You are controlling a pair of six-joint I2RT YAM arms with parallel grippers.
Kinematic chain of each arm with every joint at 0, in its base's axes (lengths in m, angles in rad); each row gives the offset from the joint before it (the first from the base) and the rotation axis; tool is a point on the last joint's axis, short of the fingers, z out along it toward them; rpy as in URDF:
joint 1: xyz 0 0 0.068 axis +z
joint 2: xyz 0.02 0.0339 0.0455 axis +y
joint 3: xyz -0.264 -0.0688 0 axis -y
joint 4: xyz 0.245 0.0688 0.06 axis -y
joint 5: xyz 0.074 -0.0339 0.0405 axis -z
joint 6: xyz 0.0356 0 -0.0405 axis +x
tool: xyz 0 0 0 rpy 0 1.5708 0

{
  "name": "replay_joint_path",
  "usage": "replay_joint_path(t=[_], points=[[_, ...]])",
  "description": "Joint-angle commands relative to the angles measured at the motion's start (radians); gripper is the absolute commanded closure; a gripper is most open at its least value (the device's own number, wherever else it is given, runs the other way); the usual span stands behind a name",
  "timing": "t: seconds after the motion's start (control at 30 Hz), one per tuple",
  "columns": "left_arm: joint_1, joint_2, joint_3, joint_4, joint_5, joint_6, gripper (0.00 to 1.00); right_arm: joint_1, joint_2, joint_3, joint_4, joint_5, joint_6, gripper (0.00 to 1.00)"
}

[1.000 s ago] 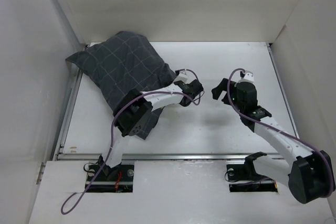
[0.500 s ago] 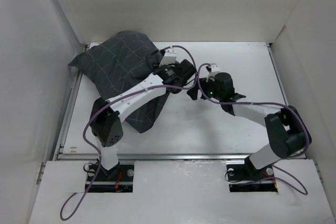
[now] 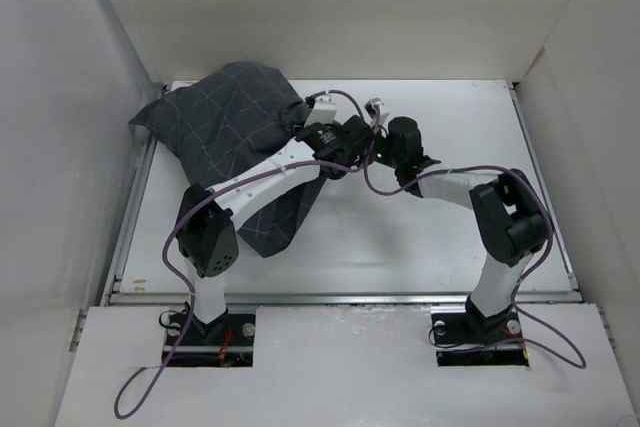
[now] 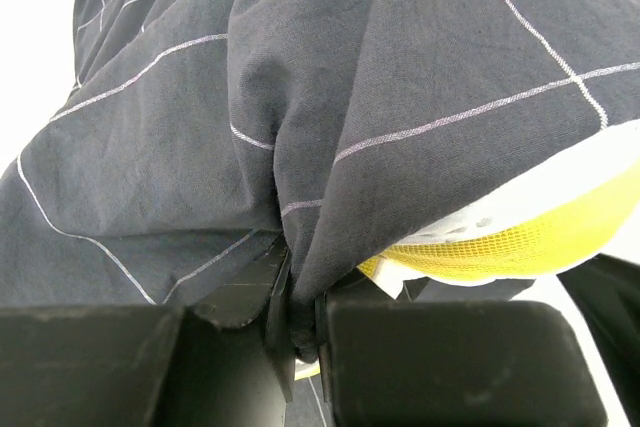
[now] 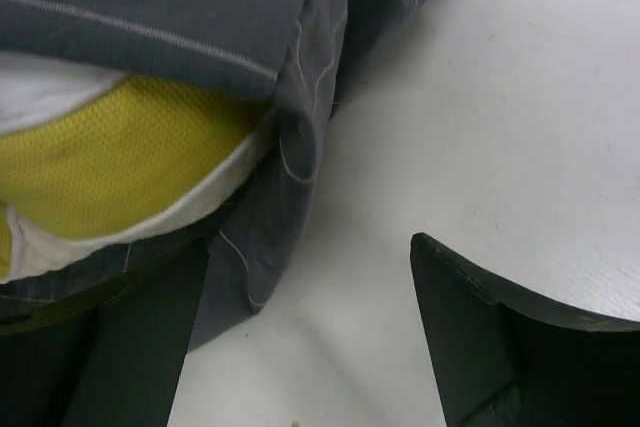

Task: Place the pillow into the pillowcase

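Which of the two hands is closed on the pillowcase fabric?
The left hand: it pinches a fold of the pillowcase. The right hand stands open, gripping nothing.

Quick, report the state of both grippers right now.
Left gripper: shut on a fold of the pillowcase.
Right gripper: open, holding nothing.
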Motion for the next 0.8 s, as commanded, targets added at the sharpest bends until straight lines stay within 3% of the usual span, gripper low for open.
replay_joint_path(t=[0.0,0.07,0.1,0.13,0.2,0.33,0.4,0.53,0.67,0.77], points=[[-0.007,-0.007,0.045,-0.055,-0.081,-0.024,1.00,0.019,0.039,0.085,0.104,-0.037,0.020,0.13],[-0.007,-0.007,0.045,-0.046,-0.068,-0.010,1.00,0.019,0.063,0.122,0.104,0.021,0.020,0.30],[-0.007,-0.019,0.045,-0.046,-0.068,-0.010,1.00,0.019,0.085,0.137,0.092,0.036,0.029,0.43],[-0.007,-0.030,0.045,-0.034,-0.068,-0.010,1.00,0.019,0.086,0.151,0.092,0.037,0.029,0.75],[-0.007,-0.041,0.009,-0.009,-0.068,0.003,1.00,0.019,0.098,0.160,0.092,0.050,0.029,1.00],[0.002,-0.050,-0.050,0.106,0.003,0.060,1.00,0.019,0.015,0.050,0.147,0.018,0.029,1.00],[0.026,-0.039,-0.070,0.193,0.047,0.118,1.00,0.010,-0.116,-0.020,0.126,0.036,0.029,1.00],[0.069,0.024,-0.041,0.212,0.109,0.118,0.97,-0.001,-0.397,-0.270,0.048,0.135,0.040,1.00],[0.118,0.067,-0.031,0.230,0.086,0.117,0.92,-0.001,-0.643,-0.338,-0.223,0.262,0.009,1.00],[0.155,0.129,0.021,0.230,0.103,0.117,0.90,-0.001,-0.799,-0.390,-0.319,0.271,0.000,1.00]])
